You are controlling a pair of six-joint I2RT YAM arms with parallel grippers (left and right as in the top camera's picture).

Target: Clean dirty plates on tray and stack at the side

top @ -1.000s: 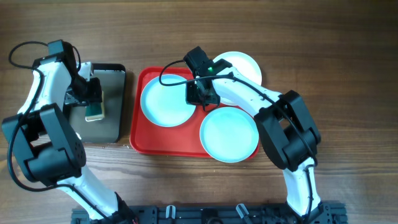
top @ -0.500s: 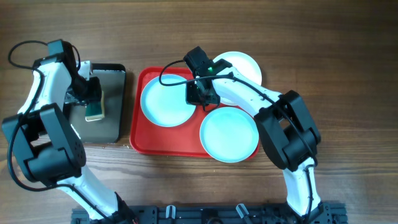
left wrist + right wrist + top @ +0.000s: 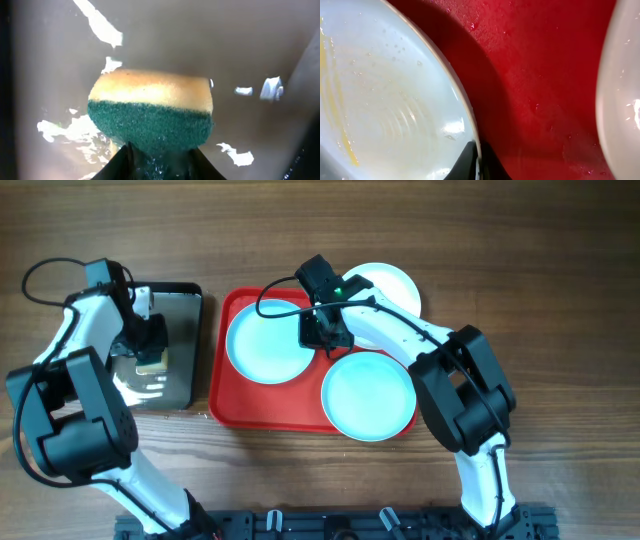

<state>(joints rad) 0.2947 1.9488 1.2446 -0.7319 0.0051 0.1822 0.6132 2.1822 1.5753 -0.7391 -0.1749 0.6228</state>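
Gripping the sponge (image 3: 150, 107) over the black tray (image 3: 185, 370), your left gripper (image 3: 157, 162) is ready; right gripper (image 3: 477, 162) pinches the rim of the smeared mint plate (image 3: 390, 110) on the red tray (image 3: 535, 60); nothing wiped or stacked yet

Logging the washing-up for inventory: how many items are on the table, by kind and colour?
Mint-blue plates: 2
White plate: 1
Red tray: 1
Black tray: 1
Sponge: 1
Total: 6
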